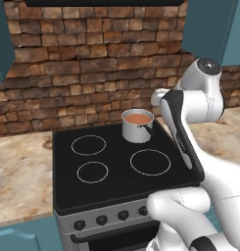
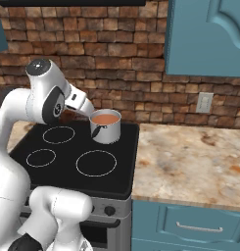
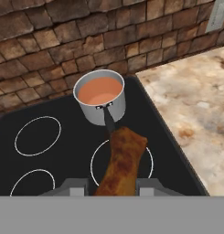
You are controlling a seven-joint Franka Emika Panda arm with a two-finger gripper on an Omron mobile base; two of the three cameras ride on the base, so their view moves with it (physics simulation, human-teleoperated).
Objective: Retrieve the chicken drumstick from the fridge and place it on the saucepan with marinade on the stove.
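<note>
Brick wall stood behind black stove (image 3: 63, 160). Claw (image 3: 114, 188) gripped drumstick (image 3: 121, 162) by lower end; meat hung over front-right burner. Saucepan (image 3: 99, 99) sat at 12 o'clock from it, on back-right burner. Drumstick likely light, stiff, greasy; hold looked firm enough near thick end.

White arm rises from base, elbow bent high, forearm angled forward and down over the cooktop; end effector (image 3: 115, 187) tilted down with camera looking ahead and down; fingers (image 3: 77, 186) closed either side of the chicken drumstick (image 3: 122, 160), which sticks out forward between them.
</note>
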